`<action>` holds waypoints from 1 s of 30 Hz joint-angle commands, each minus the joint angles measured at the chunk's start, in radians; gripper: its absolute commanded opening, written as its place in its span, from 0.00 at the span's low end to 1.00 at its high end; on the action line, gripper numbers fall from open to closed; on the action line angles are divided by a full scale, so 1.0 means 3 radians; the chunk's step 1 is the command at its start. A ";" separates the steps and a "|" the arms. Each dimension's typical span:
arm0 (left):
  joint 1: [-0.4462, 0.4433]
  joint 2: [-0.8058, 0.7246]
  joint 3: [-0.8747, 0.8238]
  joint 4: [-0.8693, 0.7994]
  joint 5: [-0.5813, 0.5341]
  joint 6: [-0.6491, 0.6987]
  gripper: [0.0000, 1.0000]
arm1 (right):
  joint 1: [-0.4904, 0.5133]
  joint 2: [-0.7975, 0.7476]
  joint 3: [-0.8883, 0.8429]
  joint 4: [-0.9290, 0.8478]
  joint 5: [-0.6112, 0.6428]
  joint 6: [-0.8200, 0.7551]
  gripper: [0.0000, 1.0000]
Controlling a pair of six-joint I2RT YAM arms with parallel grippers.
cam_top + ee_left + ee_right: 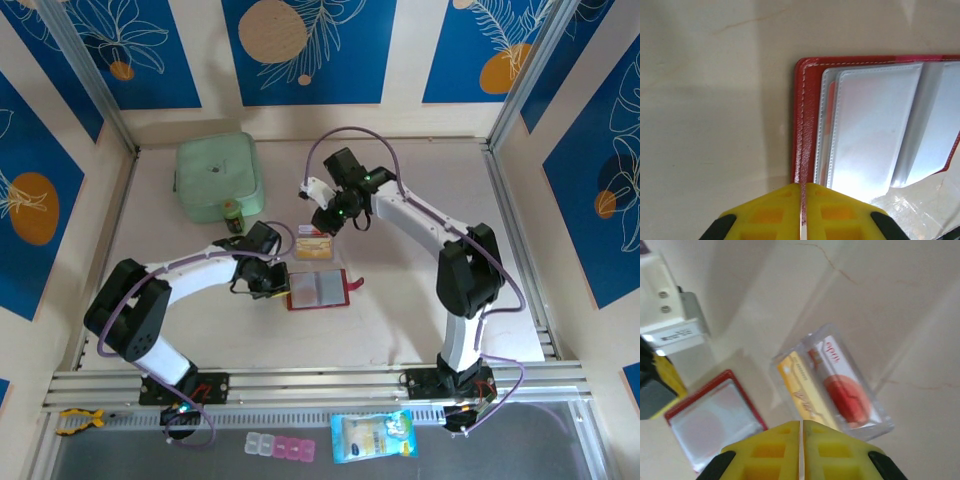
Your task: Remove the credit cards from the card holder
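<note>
The red card holder [318, 289] lies open on the table, its greyish clear pockets [875, 125] facing up. My left gripper [272, 279] is at its left edge, and its yellow fingers [770, 212] are shut on the red border [803, 120]. Two credit cards [312, 246], one yellow [801, 385] and one white with a red mark [842, 385], lie side by side on the table just beyond the holder, with a clear plastic rim around them. My right gripper [326, 217] hangs over them, shut [801, 423] with nothing between its fingers. The card holder [715, 420] lies just in front of them.
A pale green square container [219, 178] stands at the back left, with a small jar [232, 211] in front of it. On the near ledge lie a blue packet [372, 436], a pill box [280, 447] and a yellow clamp [78, 420]. Metal rails [520, 230] border the table.
</note>
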 commanded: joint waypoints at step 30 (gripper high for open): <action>0.0020 0.0251 0.0042 -0.0020 0.0022 0.0095 0.00 | 0.0191 -0.0756 -0.1577 0.0866 -0.0461 0.3362 0.15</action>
